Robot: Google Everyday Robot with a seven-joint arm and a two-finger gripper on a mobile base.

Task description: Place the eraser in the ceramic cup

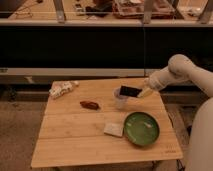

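We see one eraser (129, 91), a flat black block, held level in the air with only its left end over the mouth of the cup (120, 100). Its right end is pinched in the gripper (141, 93), whose fingers are closed on it; the left end juts out free above the cup's rim. We cannot tell whether the eraser touches the rim.

The one cup, small and whitish, stands upright on the wooden table (75, 142), toward the back and right of centre. The arm (175, 72) reaches in from the right, elbow high, and slopes down to the gripper just right of the cup.

Around the cup we count four other things, one of each. A round green bowl (141, 128) sits in front and to the right, near the cup but apart from it. A pale square pad (113, 129) lies just left of the bowl. A reddish-brown oblong (90, 104) lies to the cup's left. A crumpled pale packet (62, 88) rests at the back left corner, well apart. None of these lies between eraser and cup.
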